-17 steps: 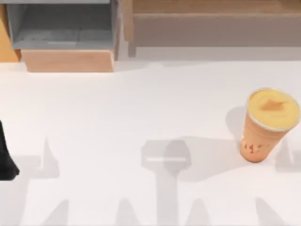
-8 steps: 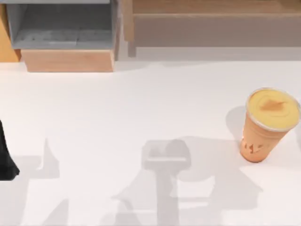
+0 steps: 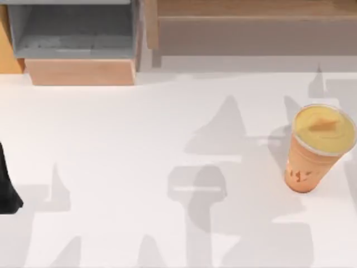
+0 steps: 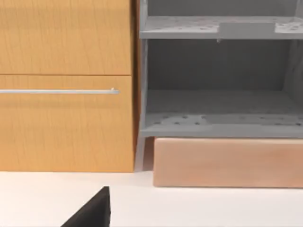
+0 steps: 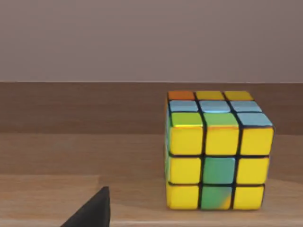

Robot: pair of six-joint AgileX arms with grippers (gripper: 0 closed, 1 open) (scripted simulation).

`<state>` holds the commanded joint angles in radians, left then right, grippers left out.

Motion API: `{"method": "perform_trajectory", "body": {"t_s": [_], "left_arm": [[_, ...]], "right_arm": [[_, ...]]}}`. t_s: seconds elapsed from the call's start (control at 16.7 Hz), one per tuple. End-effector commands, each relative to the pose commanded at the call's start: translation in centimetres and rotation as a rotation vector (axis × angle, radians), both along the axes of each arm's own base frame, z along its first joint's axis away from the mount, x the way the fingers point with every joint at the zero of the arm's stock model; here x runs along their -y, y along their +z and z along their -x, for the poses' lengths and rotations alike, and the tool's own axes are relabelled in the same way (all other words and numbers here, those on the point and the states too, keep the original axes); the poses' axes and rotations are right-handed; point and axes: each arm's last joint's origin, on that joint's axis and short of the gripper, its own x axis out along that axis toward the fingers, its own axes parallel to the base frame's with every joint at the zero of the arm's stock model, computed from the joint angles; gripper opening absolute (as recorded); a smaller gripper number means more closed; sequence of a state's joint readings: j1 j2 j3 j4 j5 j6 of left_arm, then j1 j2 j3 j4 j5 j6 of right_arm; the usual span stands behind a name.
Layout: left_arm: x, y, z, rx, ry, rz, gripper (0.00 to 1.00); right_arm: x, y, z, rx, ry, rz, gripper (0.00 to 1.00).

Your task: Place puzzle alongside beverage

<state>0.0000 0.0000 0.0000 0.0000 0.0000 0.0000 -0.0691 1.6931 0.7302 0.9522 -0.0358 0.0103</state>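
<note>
**Fingers barely in frame, cube on a wooden shelf, cup on the table**

One dark finger (image 5: pixel 92 213) of the right gripper pokes into the near edge of the right wrist view. Whether its fingers are apart or together cannot be told. The same holds for the left gripper, whose finger (image 4: pixel 92 213) shows as a black wedge low in the left wrist view.

Just past the right gripper's finger lies a wooden shelf (image 5: pixel 71 161). The puzzle cube (image 5: pixel 215 151) stands squarely on it with nothing touching it. Its facing side is mostly yellow, with green tiles down the middle column. Its top shows pale teal tiles, with an orange one at the far corner. A brown back board (image 5: pixel 94 106) rises behind the cube.

Past the left gripper's finger comes the white table (image 4: pixel 213 208), then a pale wooden block (image 4: pixel 227 163). A grey open rack (image 4: pixel 218 125) sits above the block, and an orange cabinet (image 4: pixel 66 118) with a thin metal handle (image 4: pixel 57 91) stands beside the rack.

In the top view the left arm (image 3: pixel 6 190) sits at the table's left edge. The orange cup (image 3: pixel 318 148) stands upright near the right edge, well apart from that arm, with its creamy top showing. At the far side are the grey rack and a long wooden shelf unit (image 3: pixel 251 33).
</note>
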Motion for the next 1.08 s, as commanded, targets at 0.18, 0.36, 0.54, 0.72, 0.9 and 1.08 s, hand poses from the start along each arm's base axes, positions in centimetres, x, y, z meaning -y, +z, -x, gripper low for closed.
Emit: {"method": "perform_trajectory", "body": {"t_s": [0.18,0.36,0.54,0.72,0.9,1.08], "left_arm": [[0.0,0.0,0.0,0.0,0.0,0.0,1.0],[0.0,0.0,0.0,0.0,0.0,0.0,1.0],[0.0,0.0,0.0,0.0,0.0,0.0,1.0],[0.0,0.0,0.0,0.0,0.0,0.0,1.0],[0.0,0.0,0.0,0.0,0.0,0.0,1.0],[0.0,0.0,0.0,0.0,0.0,0.0,1.0]], "right_arm": [[0.3,-2.9,-2.9,0.001,0.003,-0.003,1.0],[0.5,-4.3,-4.2,0.011,0.005,-0.005,1.0],[0.5,-4.4,-4.3,0.012,0.006,-0.005,1.0],[0.3,-4.4,-4.2,0.007,0.01,-0.005,1.0],[0.5,-3.6,-4.9,0.011,0.007,-0.005,1.0],[0.7,-3.1,-6.6,0.012,0.005,-0.005,1.0]]}}
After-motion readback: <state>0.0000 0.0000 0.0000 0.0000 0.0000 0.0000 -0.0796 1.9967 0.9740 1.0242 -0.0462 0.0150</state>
